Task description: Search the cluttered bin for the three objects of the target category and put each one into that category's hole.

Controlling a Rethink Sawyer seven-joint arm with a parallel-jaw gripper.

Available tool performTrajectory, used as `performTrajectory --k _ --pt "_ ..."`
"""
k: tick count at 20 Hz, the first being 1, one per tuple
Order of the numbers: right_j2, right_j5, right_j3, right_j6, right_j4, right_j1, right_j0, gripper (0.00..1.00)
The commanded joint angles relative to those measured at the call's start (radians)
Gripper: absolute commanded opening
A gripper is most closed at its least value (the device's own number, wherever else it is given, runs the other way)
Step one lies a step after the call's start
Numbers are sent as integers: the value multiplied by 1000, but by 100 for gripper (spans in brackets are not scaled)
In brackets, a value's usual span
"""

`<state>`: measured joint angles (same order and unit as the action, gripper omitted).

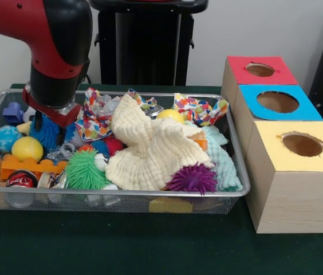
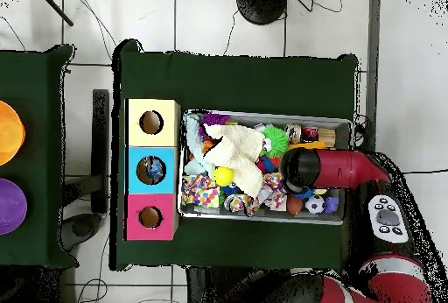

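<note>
Green tabletop point(image 1: 121, 246), wire bin point(image 1: 239, 189) packed with toys, three boxes beside it.

Bottles: none clearly visible; clear plastic bit at bin's front-left corner point(image 1: 18, 197) may be one, can't confirm.

Judgement: crushed bottle light, crinkly, slippery, gives under squeeze; pinch across flattened body or neck.

End effector point(image 1: 51, 123) low over blue spiky ball point(image 1: 48, 133), bin's left end; gripper open.

Blue-box hole point(image 1: 278, 101) well right of it.

Green-clothed table point(image 2: 236, 76) on white tiled floor point(image 2: 210, 19); pale wall point(image 1: 264, 28) behind.
</note>
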<state>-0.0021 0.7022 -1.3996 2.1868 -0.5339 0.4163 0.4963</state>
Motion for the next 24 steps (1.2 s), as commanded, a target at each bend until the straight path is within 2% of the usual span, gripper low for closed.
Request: performTrajectory --k 1,8,11,21,24 --pt "103 -86 -66 25 54 -48 16 100" --pt "185 -103 -116 -11 119 -18 68 100" --pt "213 -122 -138 -24 134 5 84 100" --pt "304 -154 -175 -45 189 11 147 100" --pt "317 -167 -187 -49 183 28 153 100"
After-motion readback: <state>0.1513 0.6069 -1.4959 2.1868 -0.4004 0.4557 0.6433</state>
